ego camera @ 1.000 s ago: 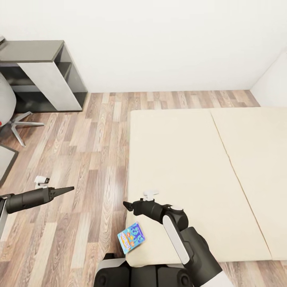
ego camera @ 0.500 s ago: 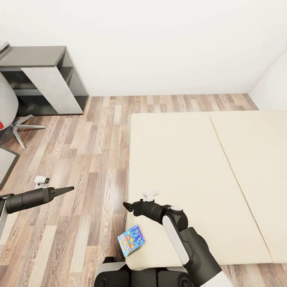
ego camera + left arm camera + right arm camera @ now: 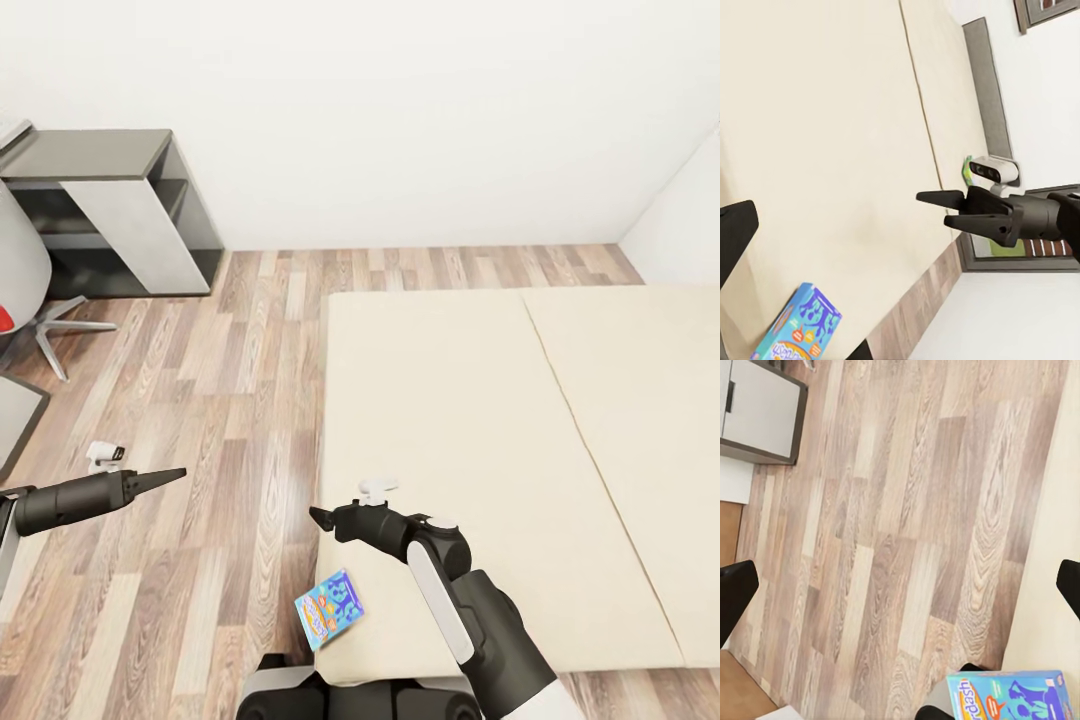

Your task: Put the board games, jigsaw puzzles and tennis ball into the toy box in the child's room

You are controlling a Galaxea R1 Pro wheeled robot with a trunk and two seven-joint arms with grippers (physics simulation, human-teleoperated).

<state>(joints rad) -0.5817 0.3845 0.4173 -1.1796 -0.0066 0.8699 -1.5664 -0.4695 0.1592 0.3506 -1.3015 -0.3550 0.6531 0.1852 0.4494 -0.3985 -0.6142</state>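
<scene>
One board game (image 3: 328, 608), a blue box with bright lettering, lies on the near left corner of the cream bed (image 3: 450, 400); it also shows in the left wrist view (image 3: 799, 326) and the right wrist view (image 3: 1009, 696). My right gripper (image 3: 314, 516) hangs open over the bed's left edge, a little beyond the box, with nothing between its fingers (image 3: 735, 596). Seen from the left wrist, the right gripper (image 3: 934, 208) has its jaws apart. My left gripper (image 3: 180, 471) is held out over the wooden floor to the left of the bed, open and empty. The table and toy box are out of view.
A dark grey shelf unit (image 3: 110, 205) stands against the far wall at the left. A white swivel chair (image 3: 30, 290) and a dark furniture corner (image 3: 10, 410) sit at the left edge. A small white object (image 3: 103, 456) on my left arm is its wrist camera.
The whole picture has slid slightly downward, so the camera has moved. Both arms keep the same pose and the board game lies where it was on the bed.
</scene>
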